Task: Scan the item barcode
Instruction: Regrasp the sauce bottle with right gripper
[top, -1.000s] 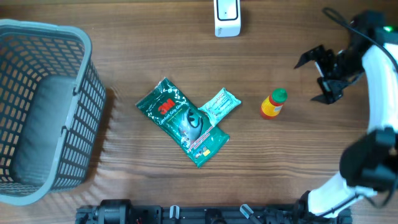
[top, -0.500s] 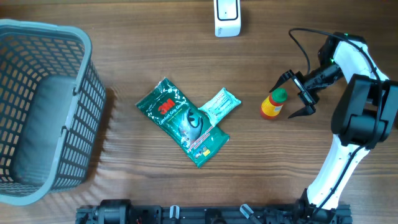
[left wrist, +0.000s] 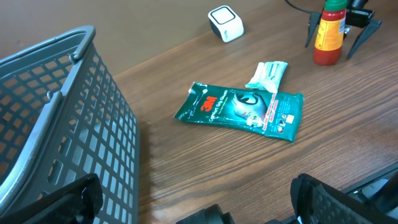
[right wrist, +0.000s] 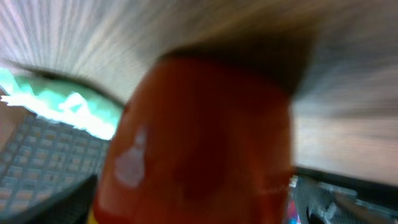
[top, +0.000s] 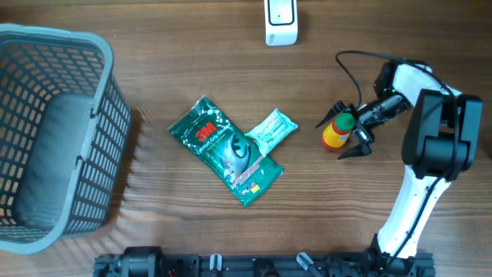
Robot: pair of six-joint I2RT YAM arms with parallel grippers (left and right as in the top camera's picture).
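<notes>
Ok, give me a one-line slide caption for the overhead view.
Right gripper, fingers open, straddles the upright red bottle; green 3M packet and basket sit apart.

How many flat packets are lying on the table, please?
2: the green packet mid-table, and a smaller pale packet touching it, toward the bottle. Another could hide in the basket.

Overhead and left wrist views are sharp and evenly lit. The basket (top: 115,146) casts a soft shadow toward frame right. The right wrist view is heavily motion-blurred, and the bottle (right wrist: 199,143) fills it, out of focus.
</notes>
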